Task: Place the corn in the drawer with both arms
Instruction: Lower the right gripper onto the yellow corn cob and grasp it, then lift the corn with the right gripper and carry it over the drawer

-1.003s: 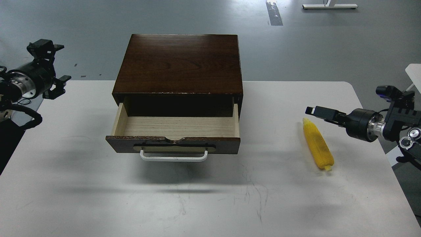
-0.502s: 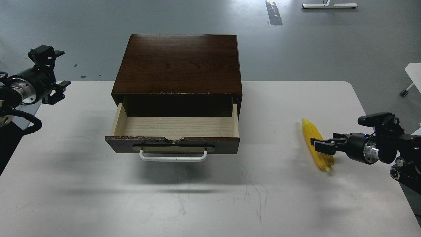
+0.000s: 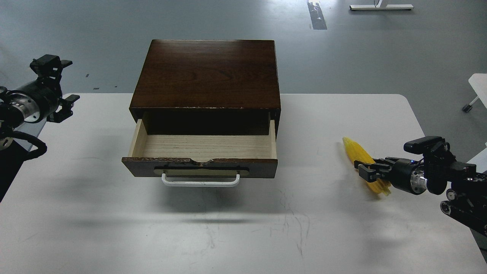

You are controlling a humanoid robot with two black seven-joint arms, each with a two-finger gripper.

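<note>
The corn [image 3: 355, 150] lies on the white table to the right of the box, with its tapered tip pointing away from me and to the left. My right gripper [image 3: 366, 169] comes in low from the right, and its fingers [image 3: 361, 164] are closed around the corn's lower half at table height. The drawer [image 3: 203, 147] of the dark brown box [image 3: 207, 74] is pulled open and empty, showing its pale wood floor. Its white handle [image 3: 201, 181] faces me. My left gripper [image 3: 59, 82] hovers at the table's far left edge, with its fingers spread and holding nothing.
The white table [image 3: 236, 228] stretches wide in front of the drawer and between the drawer and the corn. Grey floor lies beyond the table. A white object's corner [image 3: 480, 82] sits off the far right edge.
My right gripper dropped from above the corn's tip to its lower half and closed on it. The corn's tip swung a little to the left. My left gripper drifted slightly left.
</note>
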